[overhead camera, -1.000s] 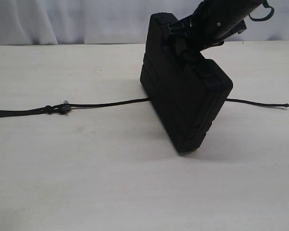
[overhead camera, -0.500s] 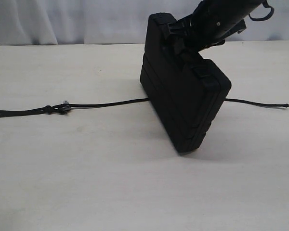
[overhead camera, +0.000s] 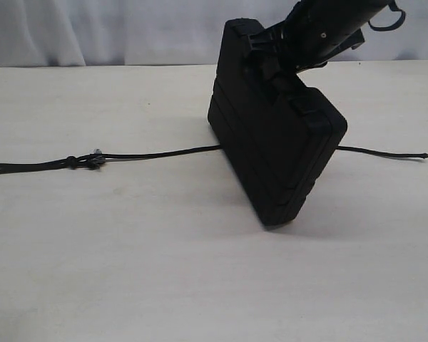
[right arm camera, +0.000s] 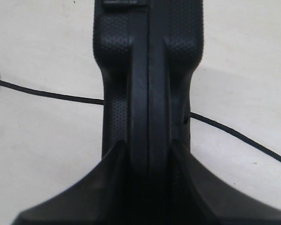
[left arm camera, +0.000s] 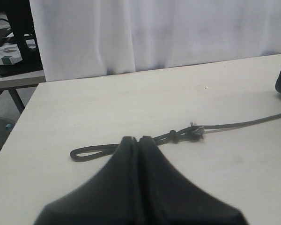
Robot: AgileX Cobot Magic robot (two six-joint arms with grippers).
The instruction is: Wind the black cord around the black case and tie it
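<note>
Off frame left: left jaws together (only left wrist view shows them), near looped end of black cord (overhead camera: pixel 157 154). Cord lies along desk (overhead camera: pixel 128 271), knot (overhead camera: pixel 83 162) at left, runs under black case (overhead camera: pixel 271 157), centre-right, tilted on edge. Upper right: right jaws clamped on case top.

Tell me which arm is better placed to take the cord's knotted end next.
Left, probably. The right gripper clamps the black case, propping it on edge across the black cord, so it is occupied. The left gripper is shut on nothing, well above the cord's looped, knotted end; it does not pinch it.
</note>
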